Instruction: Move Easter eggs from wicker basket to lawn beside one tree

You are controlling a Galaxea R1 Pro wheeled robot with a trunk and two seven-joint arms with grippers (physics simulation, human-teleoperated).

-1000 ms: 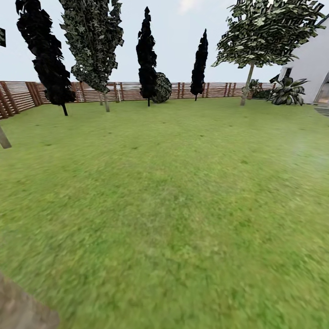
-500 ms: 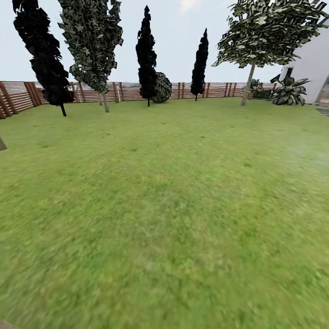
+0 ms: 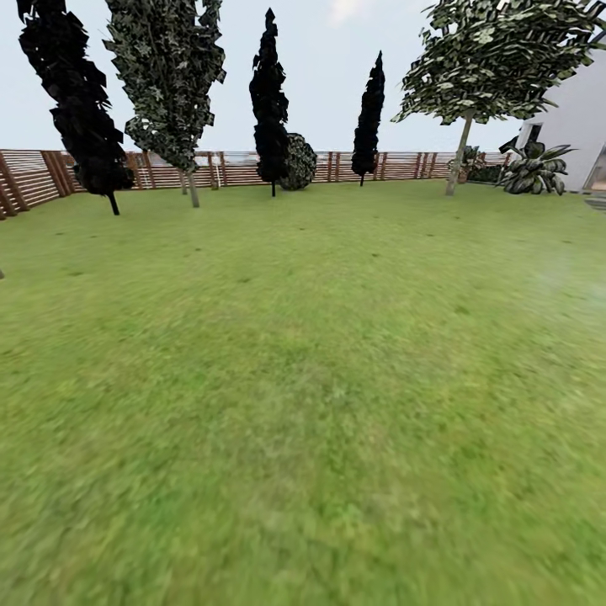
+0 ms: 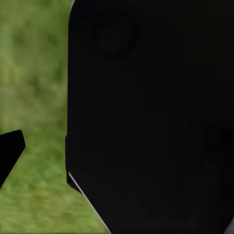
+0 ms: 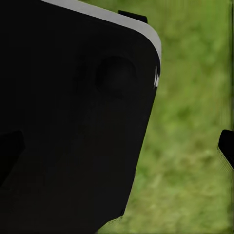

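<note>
Open lawn (image 3: 320,387) extending to the slatted fence (image 3: 168,168), with a pale-trunked tree (image 3: 459,151) at far right as a likely drop site; basket and eggs lie outside the frames, and finger state on both arms cannot be told
</note>
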